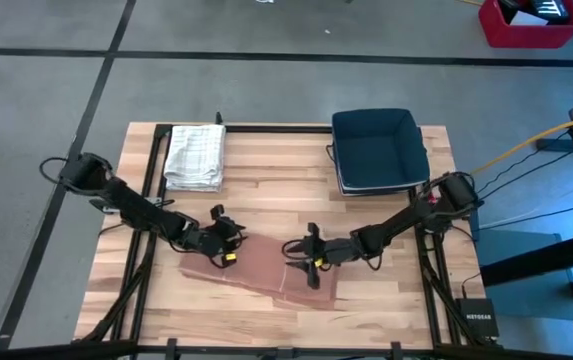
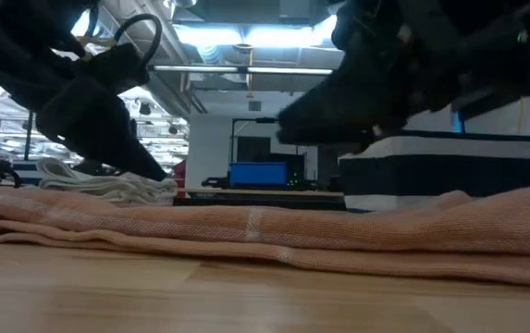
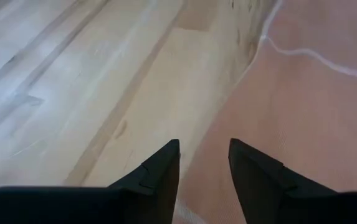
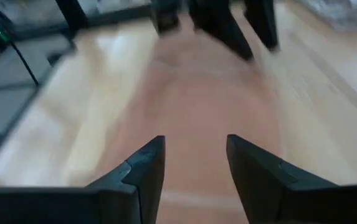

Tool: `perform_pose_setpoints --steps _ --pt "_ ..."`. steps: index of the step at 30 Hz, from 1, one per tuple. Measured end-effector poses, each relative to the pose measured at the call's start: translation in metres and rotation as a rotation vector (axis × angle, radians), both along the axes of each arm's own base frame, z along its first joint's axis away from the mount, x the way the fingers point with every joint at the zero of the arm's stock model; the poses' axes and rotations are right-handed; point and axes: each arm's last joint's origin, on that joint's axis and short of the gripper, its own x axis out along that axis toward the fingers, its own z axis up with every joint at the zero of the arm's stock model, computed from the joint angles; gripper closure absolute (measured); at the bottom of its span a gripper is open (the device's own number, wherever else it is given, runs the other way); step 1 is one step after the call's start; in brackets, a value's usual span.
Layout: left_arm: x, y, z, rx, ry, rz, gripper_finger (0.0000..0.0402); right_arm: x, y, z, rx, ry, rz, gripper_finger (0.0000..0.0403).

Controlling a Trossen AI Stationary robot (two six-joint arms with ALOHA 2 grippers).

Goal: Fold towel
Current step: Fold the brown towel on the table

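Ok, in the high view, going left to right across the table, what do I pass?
White folded towel → left gripper → pink towel → right gripper → dark blue bin.

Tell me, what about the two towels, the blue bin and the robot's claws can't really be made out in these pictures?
- Salmon towel: high view, both grippers cover parts of it, so those parts stay hidden.
- Left gripper: left wrist view shows open fingers over the towel's edge; whether they touch it is unclear.
- Right gripper: right wrist view is blurred; contact unclear.
- White checked towel: pattern too small in the high view.
- Blue bin: low view hides its inside.
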Motion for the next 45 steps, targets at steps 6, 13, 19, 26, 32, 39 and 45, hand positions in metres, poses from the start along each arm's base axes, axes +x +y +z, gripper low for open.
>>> perform_pose_setpoints --steps 6,13,19,26,32,39,45 --pt "-0.008 0.001 -0.008 0.025 0.086 0.010 0.0271 -0.018 0.001 -0.019 -0.037 0.259 -0.060 0.0228" --pt "-0.015 0.004 -0.033 0.034 0.221 0.114 0.0271 -0.035 0.006 -0.053 -0.037 0.247 -0.167 0.0228" --pt "-0.014 0.003 -0.041 0.039 0.220 0.157 0.0271 -0.044 0.009 -0.072 -0.024 0.249 -0.204 0.0228" --pt "-0.004 -0.002 -0.022 0.061 0.170 0.058 0.0271 -0.042 0.010 -0.055 0.066 0.224 -0.170 0.0228" --pt "0.006 -0.007 0.014 0.088 0.066 -0.021 0.0271 -0.049 0.012 -0.001 0.275 0.199 -0.092 0.0224" --pt "0.007 -0.008 0.023 0.039 0.027 -0.025 0.0271 -0.077 0.010 0.044 0.740 0.468 0.013 0.0152" --pt "0.008 -0.010 0.016 0.013 0.069 -0.064 0.0271 -0.108 0.041 0.047 0.924 0.602 -0.116 0.0113"
